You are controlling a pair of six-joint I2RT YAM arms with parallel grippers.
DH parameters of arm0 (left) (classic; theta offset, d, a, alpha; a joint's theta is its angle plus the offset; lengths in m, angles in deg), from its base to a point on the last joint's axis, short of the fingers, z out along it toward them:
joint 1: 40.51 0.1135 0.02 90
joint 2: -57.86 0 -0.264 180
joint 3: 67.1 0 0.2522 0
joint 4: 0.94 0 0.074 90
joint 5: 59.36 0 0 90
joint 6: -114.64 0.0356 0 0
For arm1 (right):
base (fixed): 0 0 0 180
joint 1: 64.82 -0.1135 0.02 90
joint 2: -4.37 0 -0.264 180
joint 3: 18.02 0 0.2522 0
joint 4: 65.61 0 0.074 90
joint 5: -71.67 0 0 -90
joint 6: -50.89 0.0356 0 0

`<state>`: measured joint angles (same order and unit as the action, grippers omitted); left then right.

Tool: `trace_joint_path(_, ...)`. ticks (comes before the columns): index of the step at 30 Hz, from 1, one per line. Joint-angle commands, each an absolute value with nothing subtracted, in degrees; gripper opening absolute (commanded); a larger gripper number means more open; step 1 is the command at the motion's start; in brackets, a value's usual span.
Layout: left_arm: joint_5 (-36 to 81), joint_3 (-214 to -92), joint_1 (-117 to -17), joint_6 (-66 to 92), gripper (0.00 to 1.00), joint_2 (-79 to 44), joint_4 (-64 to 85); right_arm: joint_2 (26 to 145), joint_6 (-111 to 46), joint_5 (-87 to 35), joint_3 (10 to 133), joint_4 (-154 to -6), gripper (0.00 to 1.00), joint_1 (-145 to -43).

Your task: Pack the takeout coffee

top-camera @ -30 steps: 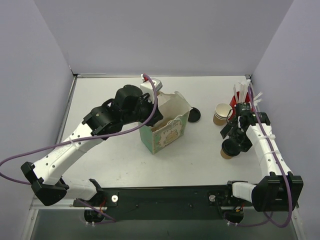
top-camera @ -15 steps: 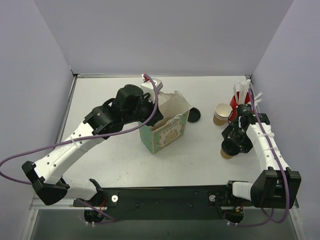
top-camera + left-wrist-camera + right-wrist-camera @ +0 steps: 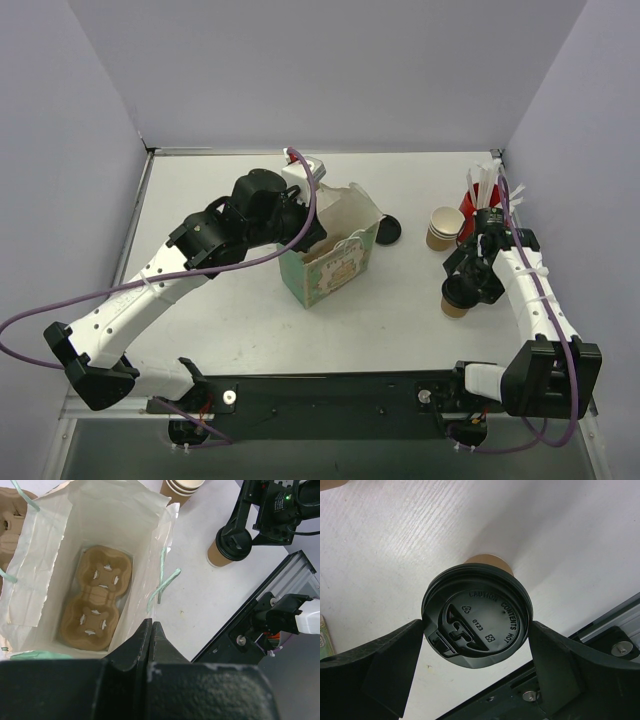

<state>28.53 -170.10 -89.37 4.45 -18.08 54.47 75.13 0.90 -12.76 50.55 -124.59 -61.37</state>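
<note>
My right gripper (image 3: pixel 476 630) clamps the coffee (image 3: pixel 455 307) at its lid, axis upright. Bag (image 3: pixel 335 265) lies at 9 o'clock, my left gripper (image 3: pixel 151 630) clenched on its rim.

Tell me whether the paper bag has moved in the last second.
No. The paper bag stands in the same spot, just as close to the black lid lying beside it.
</note>
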Motion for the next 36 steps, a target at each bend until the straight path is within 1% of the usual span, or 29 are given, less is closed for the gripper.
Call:
trace_joint_path(1,27.6,-171.9,-88.9,4.8,0.00,-17.9,53.8,73.9,0.4,-12.0,50.6,-127.6,0.80,-60.9)
trace_joint_path(11,27.6,-171.5,-88.9,4.7,0.00,-17.6,53.7,73.6,-0.4,-12.4,51.9,-129.4,0.83,-61.0)
trace_joint_path(23,27.4,-170.7,-88.9,4.4,0.00,-17.3,53.3,73.0,-0.4,-12.4,49.3,-128.6,0.82,-61.0)
trace_joint_path(32,27.4,-170.6,-89.0,4.3,0.00,-17.4,53.3,73.2,0.1,-13.1,48.0,-127.3,0.78,-61.0)
trace_joint_path(35,27.5,-170.7,-88.9,4.4,0.00,-17.5,53.3,72.9,0.1,-13.0,48.2,-127.3,0.75,-60.9)
trace_joint_path(36,27.6,-171.0,-88.9,4.3,0.00,-17.6,53.4,72.7,0.0,-12.9,48.2,-127.3,0.71,-61.0)
